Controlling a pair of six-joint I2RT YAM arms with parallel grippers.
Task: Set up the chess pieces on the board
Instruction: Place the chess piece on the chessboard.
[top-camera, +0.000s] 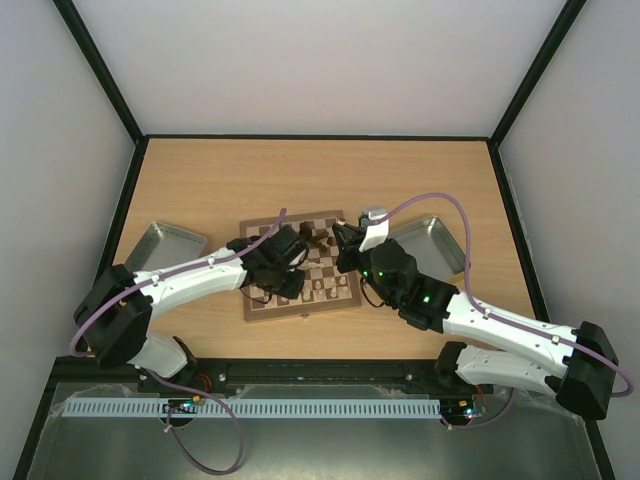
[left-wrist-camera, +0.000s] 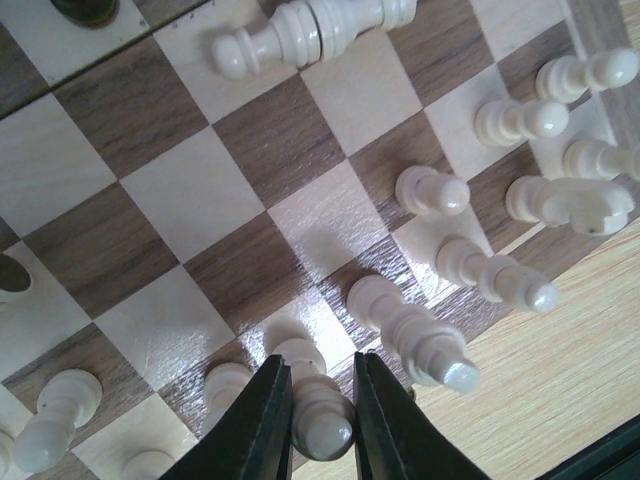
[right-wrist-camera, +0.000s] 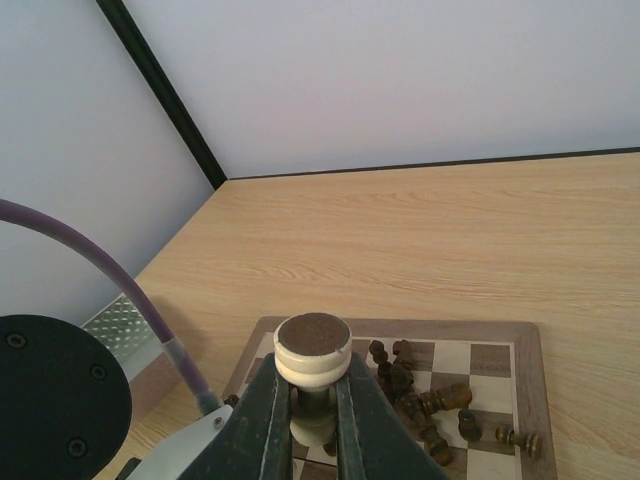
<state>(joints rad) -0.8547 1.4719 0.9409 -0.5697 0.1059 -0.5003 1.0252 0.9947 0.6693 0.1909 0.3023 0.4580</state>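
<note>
At the centre of your pale wood-grain counter (top-camera: 200, 180), walled in white with black frame rails, the board (top-camera: 300, 313) lies flat: glossy dark and cream squares, brown border. Turned cream pieces (left-wrist-camera: 432, 190) stand along its near edge; dark pieces (right-wrist-camera: 410, 385) lie jumbled at the far side. Your left jaws are closed on a standing tall cream piece (left-wrist-camera: 322, 425). Your right jaws clamp an upturned cream piece (right-wrist-camera: 312, 345), brown base uppermost.

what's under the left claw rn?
A tall cream piece, pinched between the left claw's fingers, on the board beside other cream pieces. The fingers cover its sides, and the square beneath it is mostly hidden.
</note>
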